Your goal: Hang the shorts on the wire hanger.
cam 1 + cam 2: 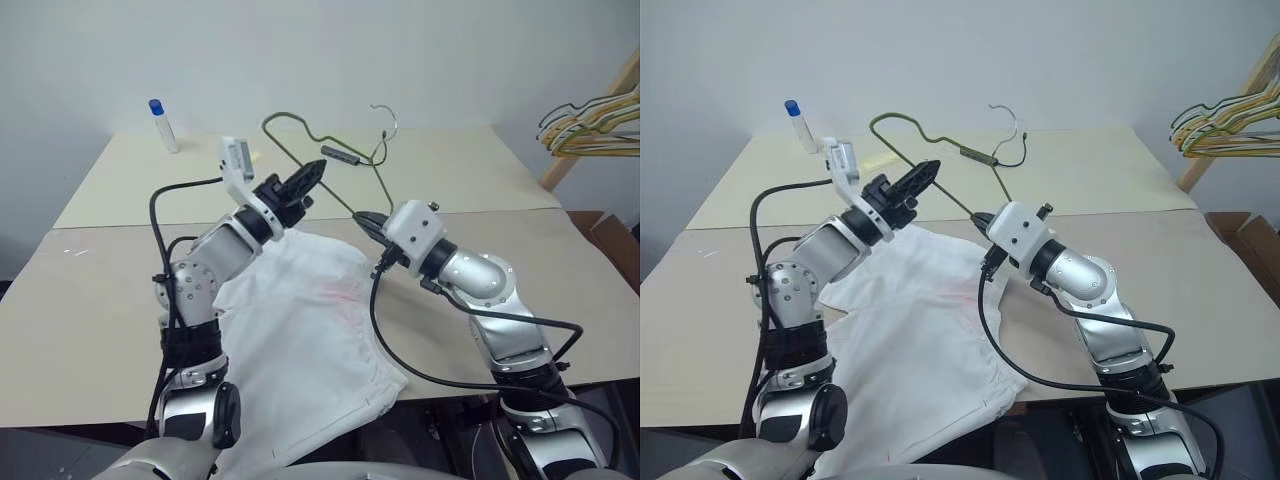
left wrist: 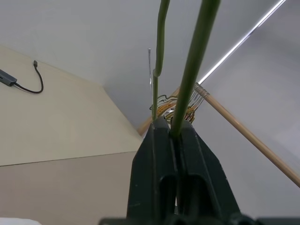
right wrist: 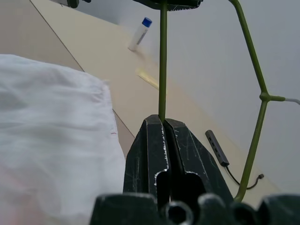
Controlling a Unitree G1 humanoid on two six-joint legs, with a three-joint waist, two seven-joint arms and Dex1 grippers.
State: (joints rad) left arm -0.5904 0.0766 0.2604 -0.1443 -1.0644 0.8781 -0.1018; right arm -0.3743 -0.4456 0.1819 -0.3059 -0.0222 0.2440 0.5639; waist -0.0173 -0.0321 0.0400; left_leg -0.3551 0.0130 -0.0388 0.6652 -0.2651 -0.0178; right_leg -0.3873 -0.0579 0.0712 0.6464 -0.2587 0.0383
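The wire hanger [image 1: 336,195], thin olive-dark wire with a curved hook, is held up in the air above the table. My left gripper [image 1: 318,167] is shut on one stretch of its wire [image 2: 194,61]. My right gripper [image 1: 362,218] is shut on the same straight stretch [image 3: 162,61], lower and to the right. The white shorts [image 1: 310,330] lie flat on the near table below both grippers, one edge draped over the table's front. They show a faint pink mark near the middle. The cloth [image 3: 51,140] is apart from the hanger.
A white bottle with a blue cap [image 1: 163,125] stands at the far left of the back table [image 1: 450,170]. A black adapter with a cable [image 1: 345,154] lies behind the hanger. Bunched yellow and dark hangers [image 1: 595,125] hang on a wooden rack at the right.
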